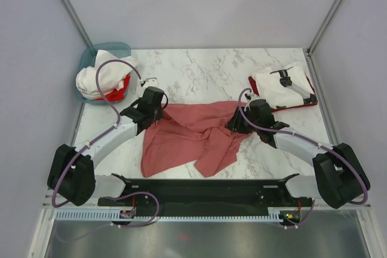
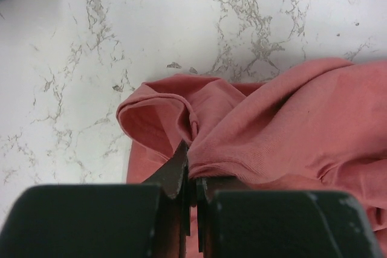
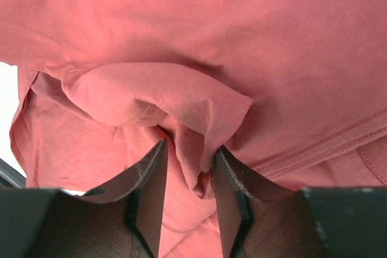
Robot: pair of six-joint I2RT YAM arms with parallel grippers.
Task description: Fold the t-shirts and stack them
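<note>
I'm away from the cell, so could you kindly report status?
Left gripper shut on salmon t-shirt, at its edge. Right gripper open, cloth fold between jaws. Shirt crumpled, mid-table. Folded stack and basket stand apart.

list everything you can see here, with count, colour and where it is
salmon-red t-shirt: 1, dusty salmon-red, crumpled at the table's middle
white t-shirt: 1, white with a black mark, folded, top of the far-right stack
red t-shirt: 1, red, folded under the white one
basket: 1, teal, far left corner
heaped clothes: count unclear, white over red, in the basket
table: 1, white marble
left gripper: 1, black, shut on the salmon-red t-shirt's far-left corner
right gripper: 1, black, open with a fold of that shirt between its fingers
</note>
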